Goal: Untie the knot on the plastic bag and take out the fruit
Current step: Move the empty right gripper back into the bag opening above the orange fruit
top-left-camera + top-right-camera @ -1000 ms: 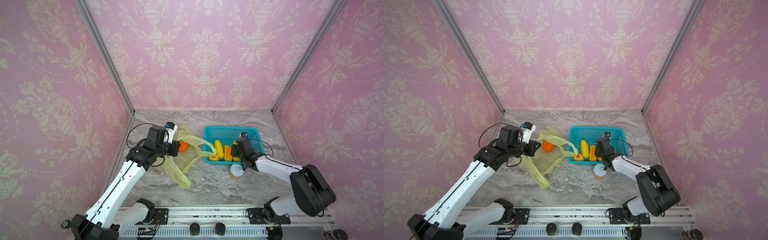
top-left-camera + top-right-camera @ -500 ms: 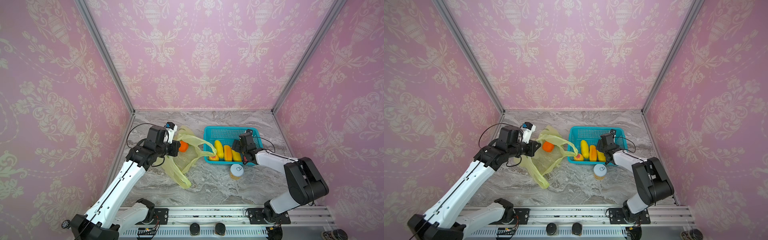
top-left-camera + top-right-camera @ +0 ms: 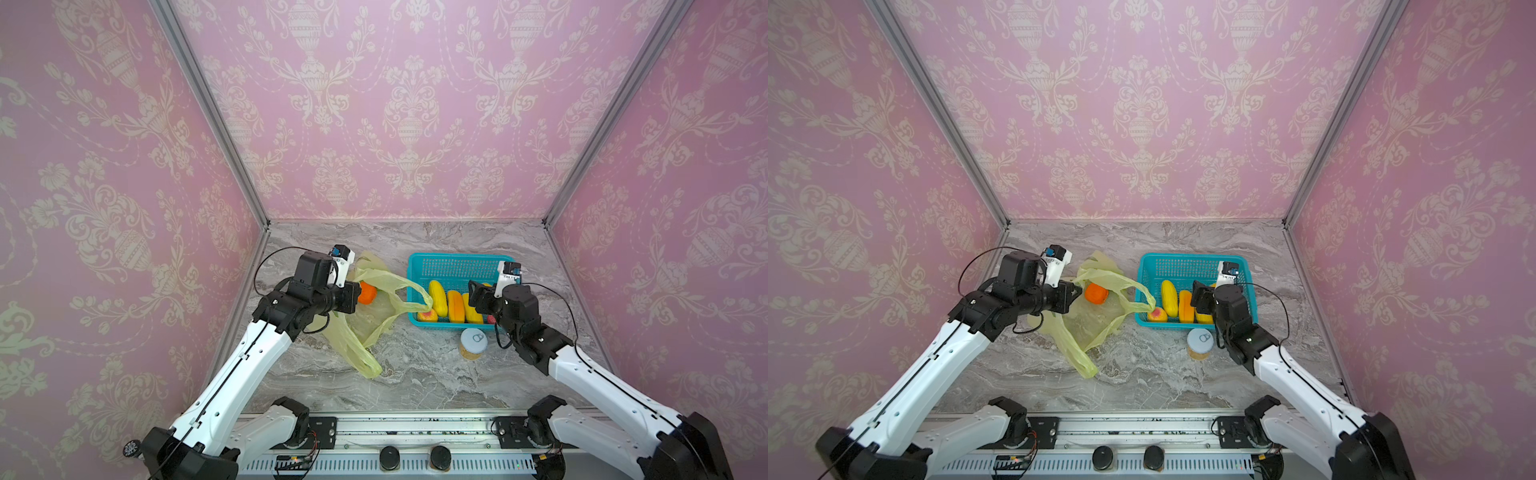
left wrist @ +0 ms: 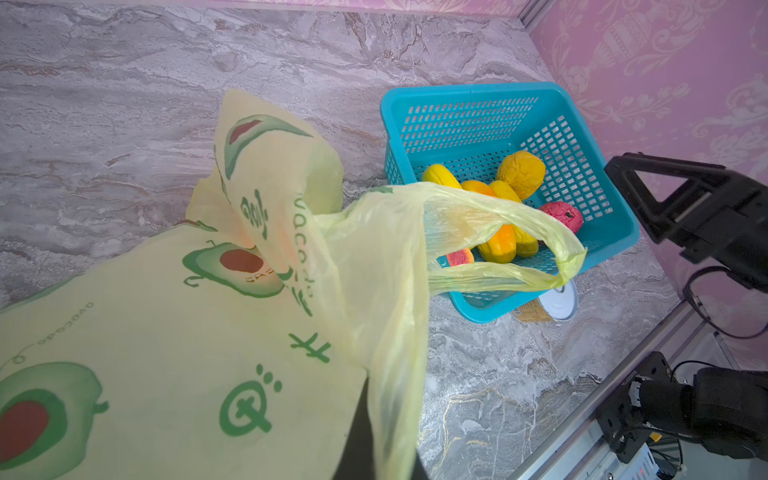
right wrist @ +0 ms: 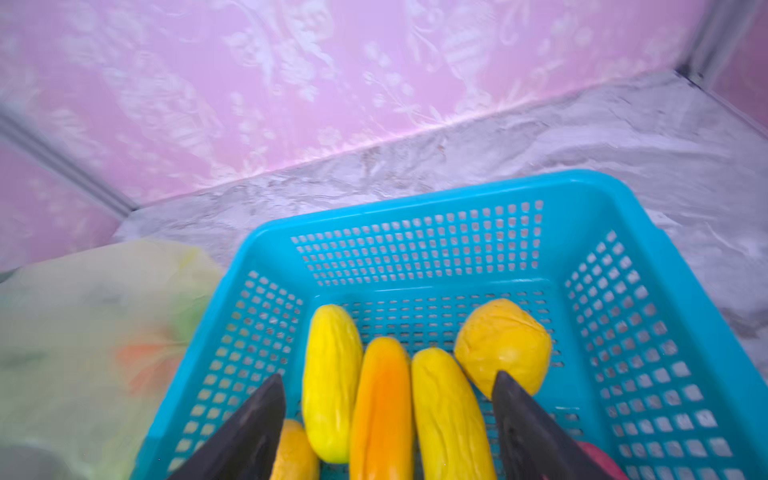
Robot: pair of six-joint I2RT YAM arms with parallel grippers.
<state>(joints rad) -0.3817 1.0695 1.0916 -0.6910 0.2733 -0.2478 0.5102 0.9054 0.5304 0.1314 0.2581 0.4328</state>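
Note:
The yellow-green plastic bag (image 3: 365,328) (image 3: 1088,328) (image 4: 166,332) lies slumped on the marble, left of the basket. My left gripper (image 3: 355,297) (image 3: 1075,293) (image 4: 374,415) is shut on its film and holds the mouth up. An orange (image 3: 367,293) (image 3: 1096,293) sits inside the bag. The knot is out of view; one handle loop (image 4: 519,232) hangs open over the basket's rim. Several fruit (image 3: 437,297) (image 5: 332,374), yellow, orange and pink, lie in the basket. My right gripper (image 3: 478,295) (image 3: 1200,297) (image 5: 388,378) hovers open above them, holding nothing.
The teal mesh basket (image 3: 457,257) (image 3: 1187,257) (image 4: 457,91) (image 5: 415,199) stands at the back right. A white-lidded jar (image 3: 473,343) (image 3: 1200,343) (image 4: 552,303) stands just in front of it, close under my right arm. Pink walls close in three sides.
The right arm has swung its elbow out and lifted over the basket's front edge, and its jaws have changed width. The left arm and the bag have stayed still.

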